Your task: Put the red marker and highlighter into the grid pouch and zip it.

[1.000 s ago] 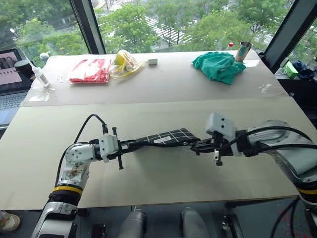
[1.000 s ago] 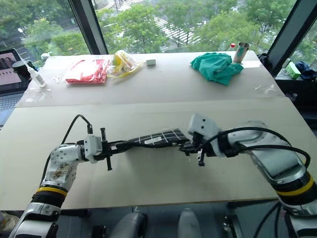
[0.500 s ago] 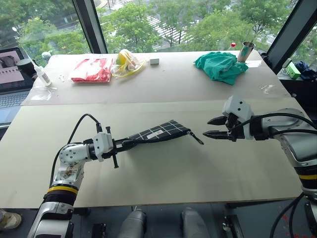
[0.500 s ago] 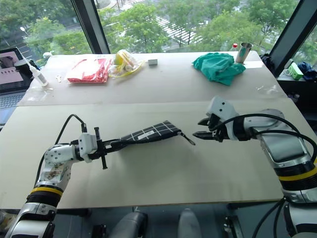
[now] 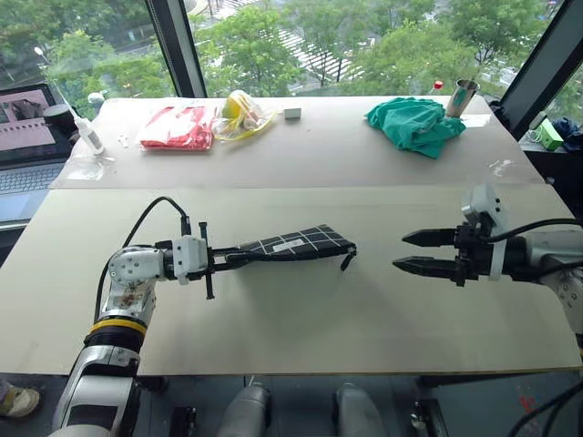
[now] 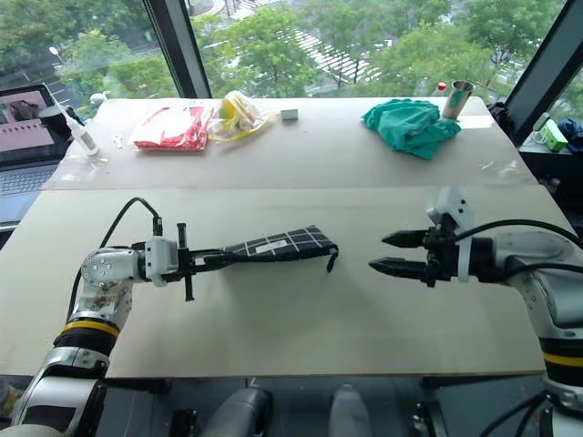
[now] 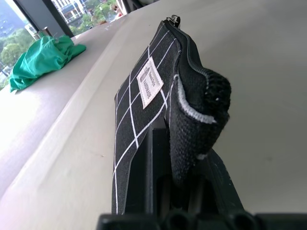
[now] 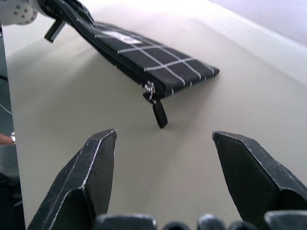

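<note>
Left hand: my fingers clamped together on one end of grid pouch, arm low, pointing right | pouch: lifted at the gripped end, far end and zipper pull by the counter | right hand: fingers apart, level, pointing at the pouch, well apart from it

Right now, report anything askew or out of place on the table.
The grid pouch hangs tilted, pinched at one end by the left gripper, its zipper pull dangling. The right gripper stands open, apart from it. The green cloth lies crumpled at the far edge.
</note>
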You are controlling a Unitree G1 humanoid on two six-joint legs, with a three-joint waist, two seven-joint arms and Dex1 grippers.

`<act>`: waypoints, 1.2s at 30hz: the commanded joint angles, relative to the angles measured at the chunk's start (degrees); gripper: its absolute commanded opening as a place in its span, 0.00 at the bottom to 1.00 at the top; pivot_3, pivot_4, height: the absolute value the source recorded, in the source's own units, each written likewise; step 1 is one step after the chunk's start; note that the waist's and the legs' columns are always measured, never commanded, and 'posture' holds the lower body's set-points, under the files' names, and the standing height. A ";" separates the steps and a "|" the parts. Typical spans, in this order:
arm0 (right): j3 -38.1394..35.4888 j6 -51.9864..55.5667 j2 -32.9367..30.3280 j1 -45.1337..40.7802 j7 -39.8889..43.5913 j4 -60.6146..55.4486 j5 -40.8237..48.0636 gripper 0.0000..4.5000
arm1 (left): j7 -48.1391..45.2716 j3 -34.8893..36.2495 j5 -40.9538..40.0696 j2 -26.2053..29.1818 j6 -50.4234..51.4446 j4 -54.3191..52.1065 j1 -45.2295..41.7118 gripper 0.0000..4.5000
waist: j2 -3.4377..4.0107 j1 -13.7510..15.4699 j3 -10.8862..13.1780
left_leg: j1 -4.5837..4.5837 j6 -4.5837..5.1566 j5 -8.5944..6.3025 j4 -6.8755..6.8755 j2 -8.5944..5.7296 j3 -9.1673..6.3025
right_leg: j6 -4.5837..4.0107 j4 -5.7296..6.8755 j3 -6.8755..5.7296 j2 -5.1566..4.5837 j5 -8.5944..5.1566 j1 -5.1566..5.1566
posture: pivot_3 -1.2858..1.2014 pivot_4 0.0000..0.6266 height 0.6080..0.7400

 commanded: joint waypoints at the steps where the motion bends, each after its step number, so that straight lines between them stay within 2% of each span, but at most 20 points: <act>1: -5.27 -0.85 -0.61 4.37 -0.92 -6.17 2.31 0.79 | -7.09 -0.41 -0.85 -0.94 -6.63 6.38 -5.37 0.00 | -0.02 -0.02 0.01 | 0.00 0.00 0.00 0.01 0.00 0.01 | 0.00 0.01 0.00 0.00 0.00 0.00 | 0.52 0.24 1.00; 3: -6.50 -0.55 0.38 5.77 -2.73 -7.82 2.87 0.79 | -9.51 -1.41 -1.09 -2.01 -10.05 9.71 -7.80 0.00 | -0.03 -0.03 0.02 | -0.02 0.00 0.00 0.04 0.00 0.00 | 0.00 0.04 -0.02 0.00 0.00 0.00 | 0.52 0.24 1.00; 8: -6.89 -0.29 1.63 7.98 -6.42 -11.86 3.73 0.81 | -9.93 -9.04 -1.67 -3.45 -19.19 15.43 -10.21 0.36 | -0.04 -0.16 0.02 | 0.01 0.08 -0.05 0.17 0.00 -0.02 | 0.01 0.03 -0.06 0.00 0.00 0.12 | 0.52 0.24 1.00; 10: -7.08 -0.16 1.67 8.33 -7.18 -12.87 4.15 0.81 | -9.93 -11.08 -1.43 -3.78 -22.00 18.55 -11.26 0.55 | -0.06 -0.16 0.03 | 0.00 0.10 -0.06 0.17 0.00 -0.02 | 0.01 0.03 -0.06 0.00 0.00 0.11 | 0.52 0.24 1.00; 15: -6.90 0.48 0.65 9.07 -7.59 -15.38 5.76 0.81 | -9.93 -10.30 -2.03 -3.90 -25.03 24.26 -14.38 0.97 | -0.14 -0.10 0.08 | -0.03 0.10 -0.06 0.24 0.00 -0.04 | 0.01 0.04 -0.10 0.01 0.00 0.12 | 0.52 0.24 1.00; 17: -6.75 0.56 0.34 9.26 -7.77 -15.87 6.16 0.81 | -9.93 -9.26 -2.17 -3.39 -26.71 25.07 -14.88 0.99 | -0.14 -0.04 0.08 | -0.03 0.14 -0.08 0.30 -0.01 -0.06 | 0.02 0.01 -0.13 0.01 0.00 0.19 | 0.52 0.24 1.00; 20: -6.56 0.62 -0.48 9.16 -7.24 -15.96 6.26 0.81 | -7.13 -5.64 1.05 0.17 -30.27 28.11 -15.69 0.99 | -0.14 -0.15 0.08 | 0.00 0.22 -0.13 0.37 -0.01 -0.09 | 0.03 -0.02 -0.17 0.01 -0.01 0.29 | 0.52 0.24 1.00; 24: -5.74 -0.35 -2.29 8.10 -5.53 -14.56 5.32 0.81 | -9.31 -4.36 1.05 12.07 -24.79 26.51 -9.98 0.99 | -0.18 -1.81 0.10 | -0.01 0.22 -0.13 0.28 0.05 -0.15 | 0.03 0.04 -0.19 0.07 -0.01 0.17 | 0.52 0.24 1.00; 27: -4.70 -1.31 -3.28 7.53 -4.40 -13.21 4.25 0.81 | -9.93 -4.70 -5.38 18.16 -11.28 16.46 -1.64 0.99 | -0.08 -2.85 0.12 | 0.35 0.29 -0.17 -0.06 0.07 -0.29 | 0.03 0.08 -0.10 0.06 -0.01 0.36 | 0.52 0.24 1.00; 31: -4.06 -2.27 -4.17 6.40 -3.06 -11.14 3.87 0.81 | -6.51 1.73 -12.23 23.79 12.79 -1.31 10.56 0.99 | -0.09 -2.19 0.17 | 0.34 0.31 -0.18 -0.08 0.08 -0.51 | 0.04 0.02 -0.12 0.05 -0.01 0.50 | 0.52 0.24 1.00; 33: -4.11 -2.56 -4.28 5.86 -2.28 -10.41 4.11 0.81 | 4.71 6.97 -19.34 26.40 33.16 -12.56 18.22 0.99 | -0.09 -2.19 0.18 | 0.32 0.31 -0.18 -0.06 0.11 -0.53 | 0.05 -0.05 -0.09 0.07 -0.02 0.46 | 0.52 0.24 1.00; 36: -3.95 -3.46 -3.84 6.02 -2.34 -8.99 3.55 0.81 | 17.83 16.10 -25.72 26.77 49.34 -25.17 28.50 0.99 | -0.06 -1.85 0.19 | 0.33 0.31 -0.19 -0.07 0.29 -0.50 | 0.07 -0.13 -0.03 0.11 -0.03 0.38 | 0.52 0.24 1.00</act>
